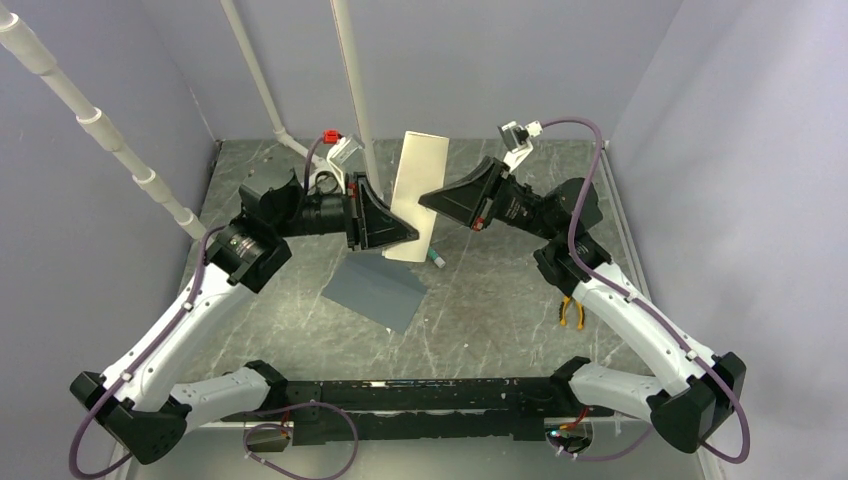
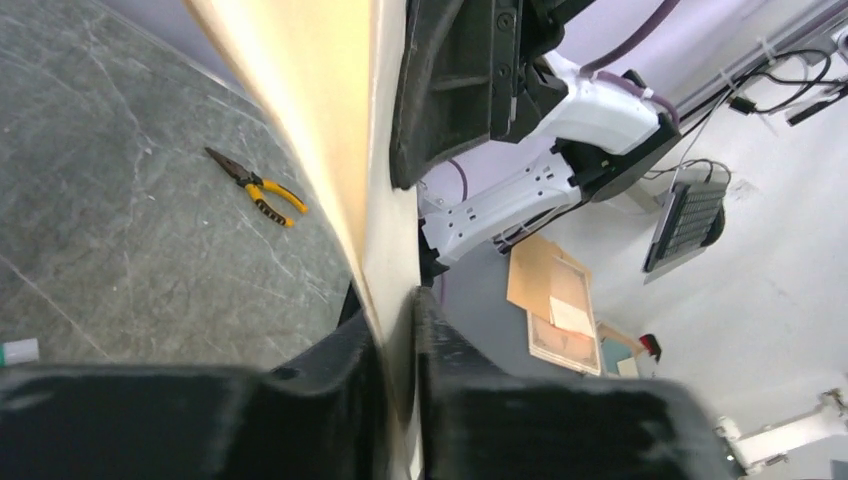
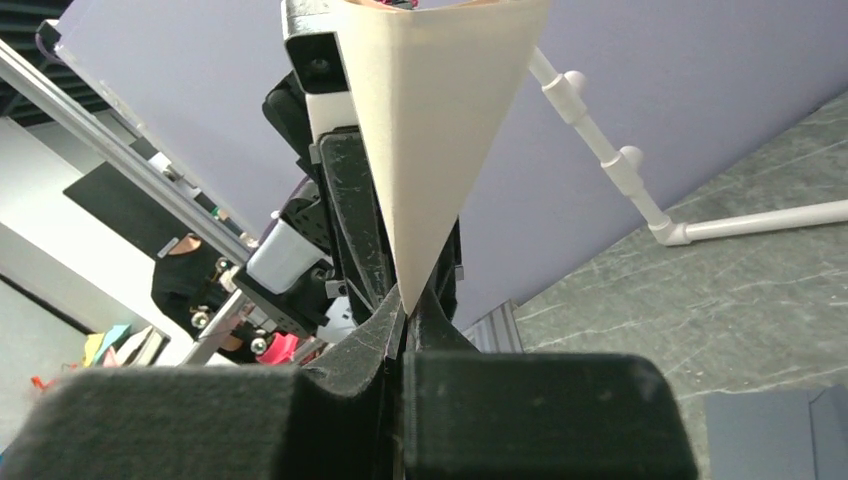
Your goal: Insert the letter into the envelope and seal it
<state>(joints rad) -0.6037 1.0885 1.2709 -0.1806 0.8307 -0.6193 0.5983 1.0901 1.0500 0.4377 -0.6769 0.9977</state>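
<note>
Mid-task, the letter (image 1: 420, 165) stands upright over the worktop (image 1: 500, 300), pinched from both sides. The left fingers (image 1: 403, 232) are closed on its lower left edge, and the right fingers (image 1: 433, 198) are closed on its right edge a little higher. Each wrist view shows the cream sheet running straight into the slit between the black fingers. The slate-grey envelope (image 1: 375, 290) lies flat on the worktop just below the left fingers, near the sheet's bottom edge, and yellow-handled pliers (image 1: 572, 312) lie off to the right
</note>
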